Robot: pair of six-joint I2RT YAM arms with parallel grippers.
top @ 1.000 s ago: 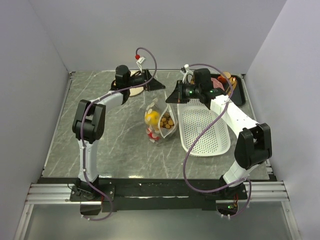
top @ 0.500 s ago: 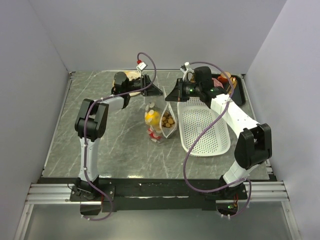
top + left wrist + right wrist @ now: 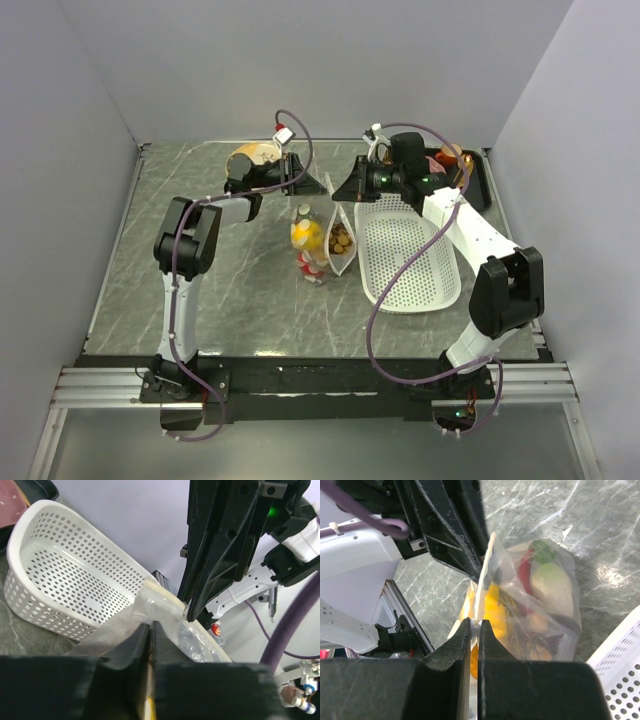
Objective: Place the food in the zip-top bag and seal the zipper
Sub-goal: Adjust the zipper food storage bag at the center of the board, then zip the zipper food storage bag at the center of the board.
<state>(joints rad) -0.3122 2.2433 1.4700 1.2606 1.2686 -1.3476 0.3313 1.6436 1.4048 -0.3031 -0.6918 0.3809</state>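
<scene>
The zip-top bag [image 3: 322, 248] hangs in the middle of the table with the food inside: a yellow fruit [image 3: 492, 605], a white-and-green vegetable [image 3: 551, 580], red pieces [image 3: 525, 570] and brown nuts [image 3: 340, 240]. My left gripper [image 3: 151, 625] is shut on the bag's top edge, and from above it is at the back end of the mouth [image 3: 316, 187]. My right gripper [image 3: 476, 624] is shut on the white zipper [image 3: 487, 565] at the mouth's back end [image 3: 345, 192], right beside the left gripper. The zipper [image 3: 162, 594] runs taut between the two grippers.
A white perforated basket [image 3: 410, 262] lies right of the bag, under my right arm. A black tray [image 3: 480, 185] with a pink plate [image 3: 437, 162] stands at the back right. A tan round dish [image 3: 247, 153] sits at the back, behind my left wrist.
My left gripper has shifted a little toward the front at the bag's mouth and closed on its edge. The mouth, which gaped before, still gapes in front of the two grippers. The right gripper has kept its grip.
</scene>
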